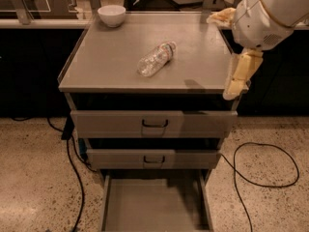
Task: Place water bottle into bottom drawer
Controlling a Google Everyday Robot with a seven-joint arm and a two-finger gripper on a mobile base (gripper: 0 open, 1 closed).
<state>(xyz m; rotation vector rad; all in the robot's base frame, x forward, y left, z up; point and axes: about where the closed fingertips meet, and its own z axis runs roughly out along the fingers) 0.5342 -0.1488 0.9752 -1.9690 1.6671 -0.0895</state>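
The water bottle (155,58), clear and crinkled, lies on its side near the middle of the grey cabinet top (106,66), cap pointing back right. The bottom drawer (154,204) is pulled out at floor level, showing a flat grey floor with nothing in it. My gripper (237,81) hangs from the white arm at the cabinet top's front right corner, to the right of the bottle and apart from it. It holds nothing that I can see.
A white bowl (111,15) stands at the back left of the cabinet top. The two upper drawers (154,123) with black handles are shut. Black cables (263,170) lie on the speckled floor on both sides of the cabinet.
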